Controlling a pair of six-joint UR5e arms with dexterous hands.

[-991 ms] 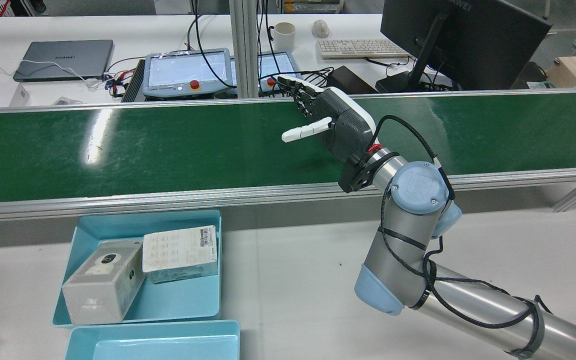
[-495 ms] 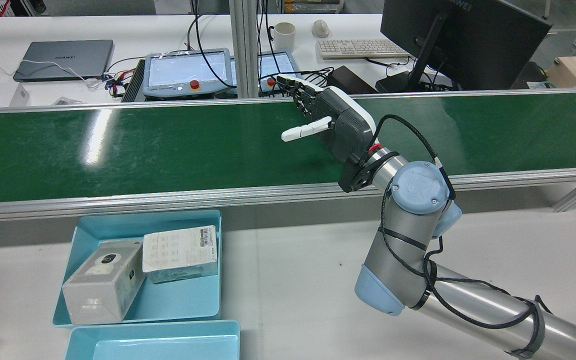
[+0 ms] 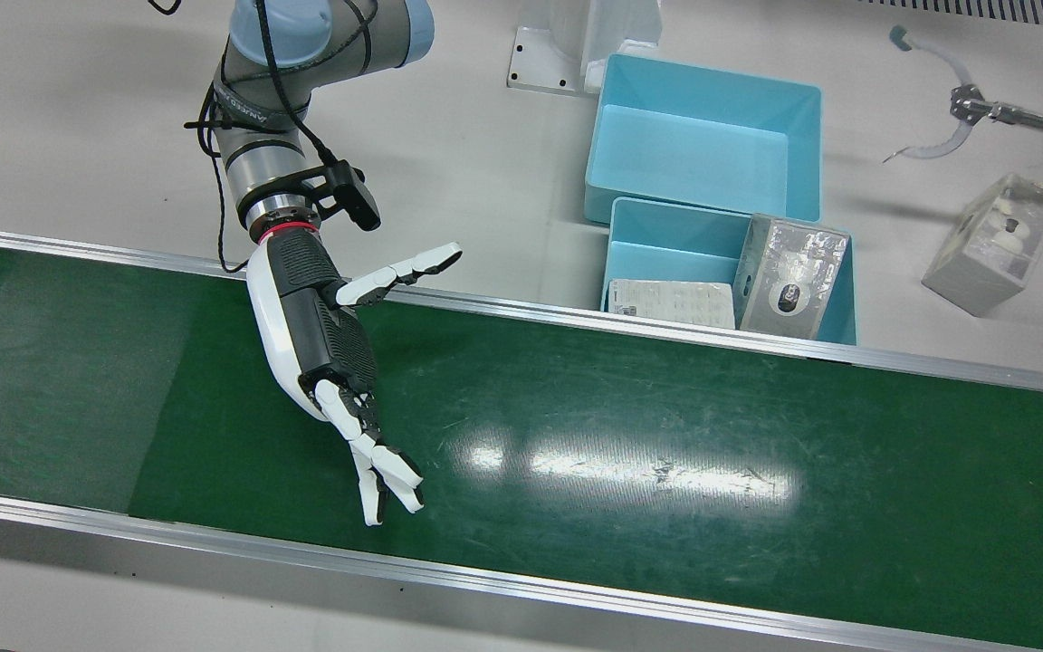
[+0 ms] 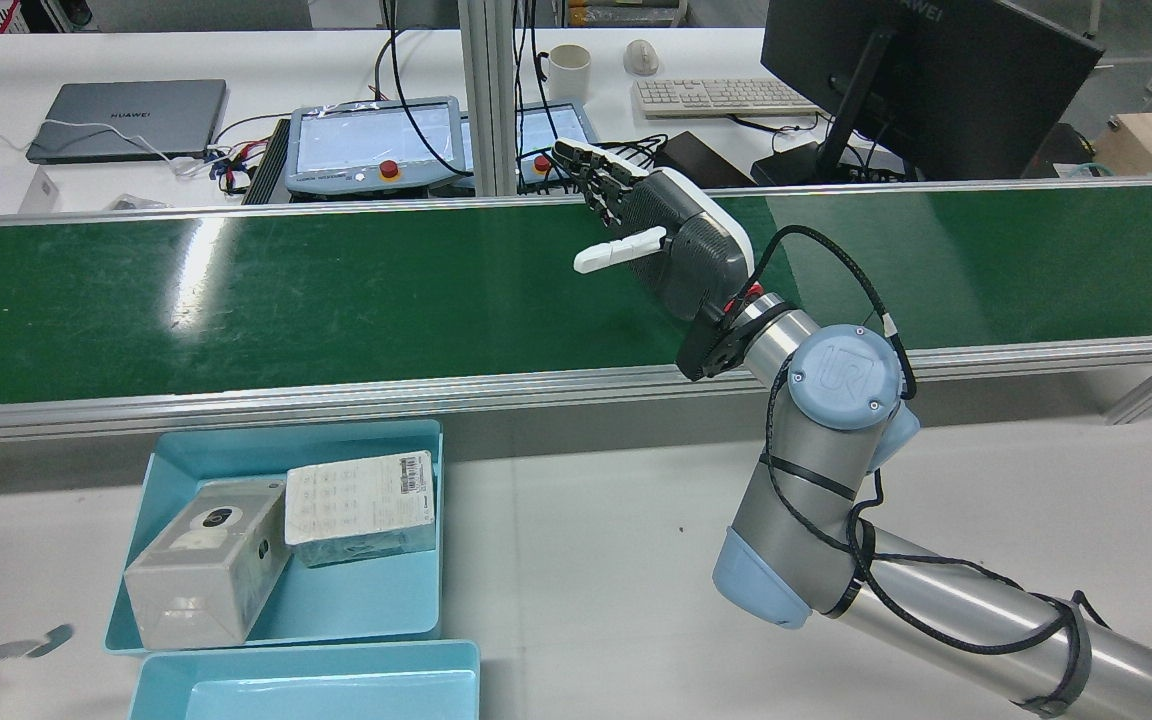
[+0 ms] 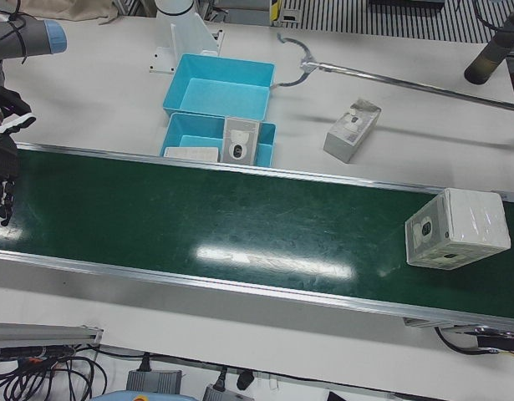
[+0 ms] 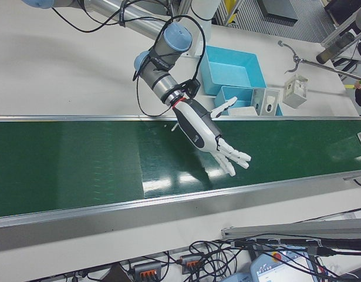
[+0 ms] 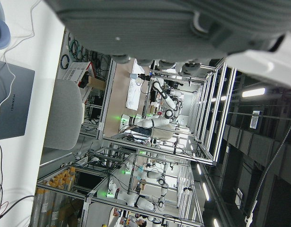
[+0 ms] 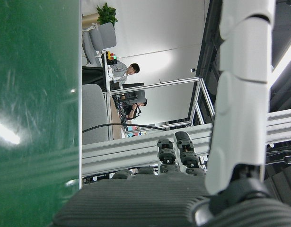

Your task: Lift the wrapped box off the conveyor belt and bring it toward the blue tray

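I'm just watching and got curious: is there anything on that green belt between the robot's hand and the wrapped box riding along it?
No. In the left-front view the belt is bare between the right hand and the wrapped box, showing only light reflections.

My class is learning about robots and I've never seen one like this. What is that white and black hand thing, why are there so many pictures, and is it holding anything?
It is a robot arm ending in a hand with fingers. This one is the robot's right hand. It is open above the green conveyor belt and holds nothing.

The pictures are the same moment from different cameras: one nearly overhead, one behind the robot, two on the far side, and one on each hand.

A wrapped box sits on the belt far from the hand. Beside the belt are blue trays; one holds two packages. Another box lies on the white table. The left hand shows only as a blurry close-up, but it is open; I cannot tell where it is relative to the table.
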